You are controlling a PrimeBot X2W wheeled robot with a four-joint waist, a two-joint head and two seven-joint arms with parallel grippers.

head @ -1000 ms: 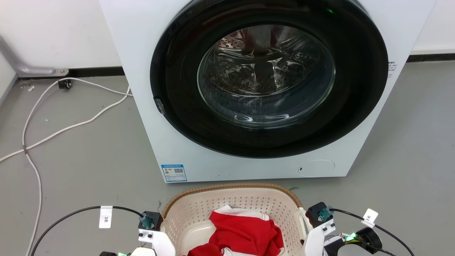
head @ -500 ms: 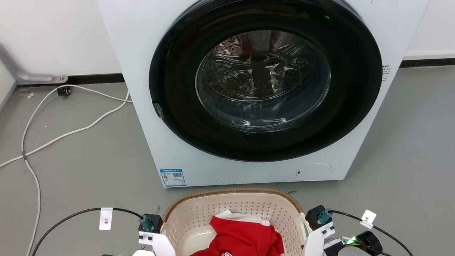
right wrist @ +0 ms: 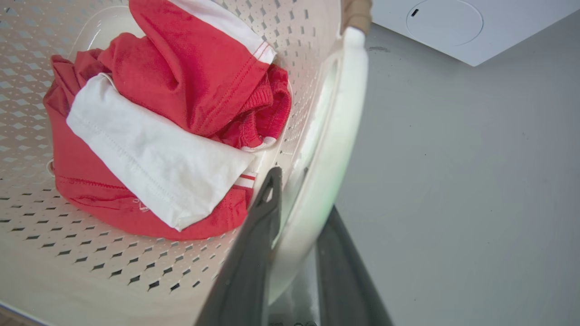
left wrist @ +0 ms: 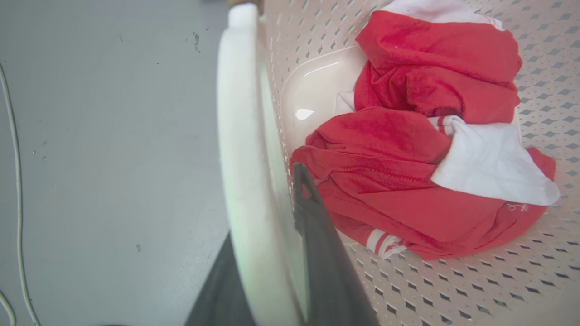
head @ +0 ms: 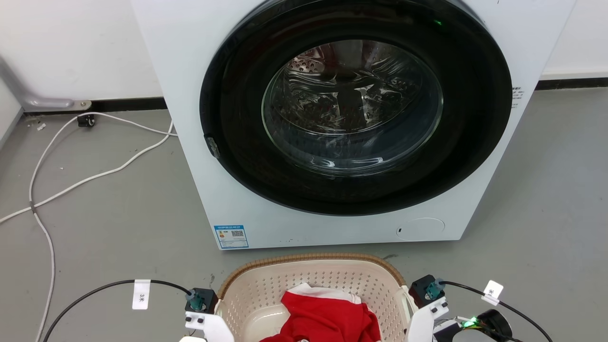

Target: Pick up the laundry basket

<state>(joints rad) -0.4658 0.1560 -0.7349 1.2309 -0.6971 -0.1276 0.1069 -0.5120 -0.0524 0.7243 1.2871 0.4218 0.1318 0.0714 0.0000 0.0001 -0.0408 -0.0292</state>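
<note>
The laundry basket [head: 308, 259] sits at the near edge of the head view, dead centre, on or just above the grey floor [head: 118, 223]. Honestly I can't tell whether it's off the ground. It's right in front of the washing machine [head: 190, 142], with a strip of floor between its far rim and the machine's foot. Inside is a crumpled red and white garment [head: 327, 313], bunched on the bottom.

The left gripper [left wrist: 265, 203] is clamped on the left white handle [left wrist: 240, 136], with one dark finger inside the basket wall and the other outside under the handle. It's the same on the other side. The right gripper [right wrist: 301, 194] pinches the right handle [right wrist: 337, 136], with its inner finger next to the clothes and its outer finger on the floor side.

Compared with a second ago, the whole head picture has slid, and the washer sits lower in frame, so that's the camera moving. Against half a second ago the washer barely shifts, but the basket rim is a touch lower in frame. That leaves slightly more floor showing between it and the machine, and a bit less of the red cloth is in shot. The wrists have stayed at the same height.

Further out, the round dark door [head: 351, 104] is closed, and a small blue label [head: 231, 236] sits low on the front panel. White cables [head: 95, 175] trail across the floor on the left, and a black tagged cable [head: 141, 294] runs to each wrist.
</note>
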